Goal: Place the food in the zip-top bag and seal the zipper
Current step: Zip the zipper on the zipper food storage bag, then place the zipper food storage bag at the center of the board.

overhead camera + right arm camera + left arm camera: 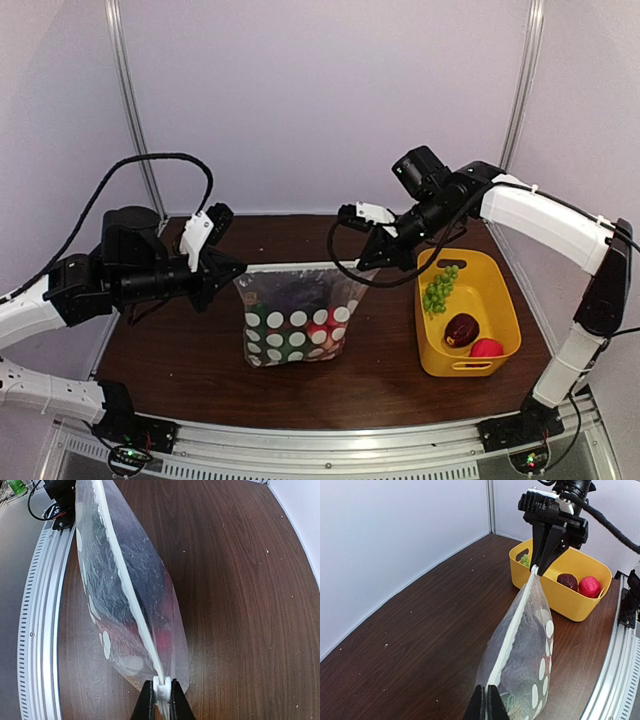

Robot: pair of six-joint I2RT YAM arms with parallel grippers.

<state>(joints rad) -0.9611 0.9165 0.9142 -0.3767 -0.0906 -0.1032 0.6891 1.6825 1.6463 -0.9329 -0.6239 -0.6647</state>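
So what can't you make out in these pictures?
Food in the zip-top bag: all views, white dots and crinkled plastic blur the pieces.
Zipper: wrist views, too thin to tell whether it is sealed.
Yellow tub: left wrist view, the right gripper covers part of it.
Left gripper: left wrist view, bottom edge cuts off its fingers.

Left arm [110, 275] reaches in low, forearm level; left gripper [238, 270] points right, fingers pinched on one end of the zipper [300, 266]. Right arm [545, 220] elbows high; right gripper [362, 262] angles down-left, pinched on the other end.
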